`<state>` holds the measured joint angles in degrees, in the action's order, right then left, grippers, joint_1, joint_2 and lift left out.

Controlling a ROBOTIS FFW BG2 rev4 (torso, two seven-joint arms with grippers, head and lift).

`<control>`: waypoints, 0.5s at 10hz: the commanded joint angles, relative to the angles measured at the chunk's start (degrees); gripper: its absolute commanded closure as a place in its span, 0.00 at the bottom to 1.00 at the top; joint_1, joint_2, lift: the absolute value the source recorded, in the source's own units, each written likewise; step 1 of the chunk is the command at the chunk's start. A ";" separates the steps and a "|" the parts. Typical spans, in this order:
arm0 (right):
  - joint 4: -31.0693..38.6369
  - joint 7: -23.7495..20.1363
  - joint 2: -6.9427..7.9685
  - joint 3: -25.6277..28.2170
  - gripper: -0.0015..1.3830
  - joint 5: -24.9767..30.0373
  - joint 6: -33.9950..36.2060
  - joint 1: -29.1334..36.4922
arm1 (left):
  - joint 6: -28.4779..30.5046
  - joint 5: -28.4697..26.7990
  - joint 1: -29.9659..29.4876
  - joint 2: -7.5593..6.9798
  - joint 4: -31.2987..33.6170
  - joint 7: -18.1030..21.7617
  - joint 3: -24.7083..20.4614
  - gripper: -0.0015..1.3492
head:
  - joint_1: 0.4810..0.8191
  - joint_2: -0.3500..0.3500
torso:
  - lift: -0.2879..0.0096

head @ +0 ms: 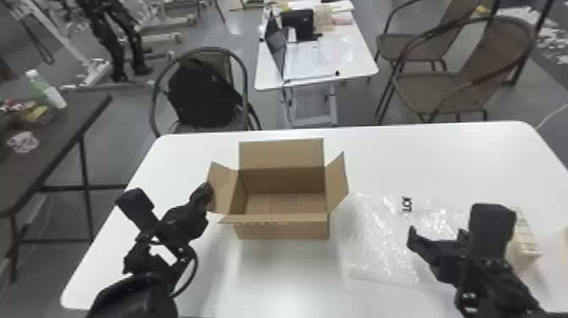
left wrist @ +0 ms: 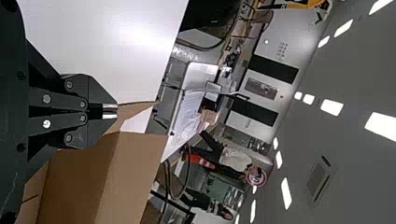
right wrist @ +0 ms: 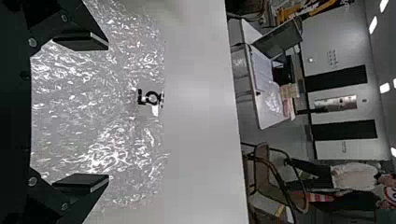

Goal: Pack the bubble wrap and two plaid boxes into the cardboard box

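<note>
The cardboard box (head: 282, 228) stands upright on the white table with its flaps spread and a bare floor inside. At its left side is my left gripper (head: 207, 193), pinching the left flap (head: 223, 186); in the left wrist view the left gripper (left wrist: 111, 111) has its fingertips close together at the edge of the flap (left wrist: 135, 109). Right of the carton, bubble wrap (head: 376, 237) lies flat. Over its right part my right gripper (head: 437, 237) is open; in the right wrist view the right gripper (right wrist: 107, 112) has widely parted fingers above the bubble wrap (right wrist: 126, 70). A plaid box (head: 525, 239) is partly hidden behind the right arm.
Beyond the table (head: 443, 156) are a chair holding a black backpack (head: 203, 93), a smaller white table (head: 355, 63) with a laptop, and more chairs. A dark side table (head: 80, 118) is at the left. A pale brown edge (head: 565, 239) shows at the far right.
</note>
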<state>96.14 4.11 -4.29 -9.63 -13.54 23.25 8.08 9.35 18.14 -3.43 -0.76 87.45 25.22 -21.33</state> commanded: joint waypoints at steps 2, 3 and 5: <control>-4.74 2.22 0.87 -0.74 0.20 -1.85 4.52 -3.95 | 0.32 -0.03 0.18 -0.73 0.00 0.00 0.94 0.90 | 0.63 0.79 | 0.73; -5.88 2.39 1.39 -0.65 0.20 -1.23 7.42 -5.44 | 0.40 -0.03 0.18 -0.91 0.00 0.00 0.94 0.90 | 0.63 0.79 | 0.73; -6.94 2.66 1.57 -0.74 0.20 0.09 15.51 -8.52 | 0.58 -0.21 0.18 -1.09 0.00 0.00 0.94 0.90 | 0.63 0.79 | 0.73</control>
<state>89.43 6.89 -2.82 -10.33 -13.92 36.62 0.29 9.87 17.98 -3.25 -1.81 87.45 25.20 -20.38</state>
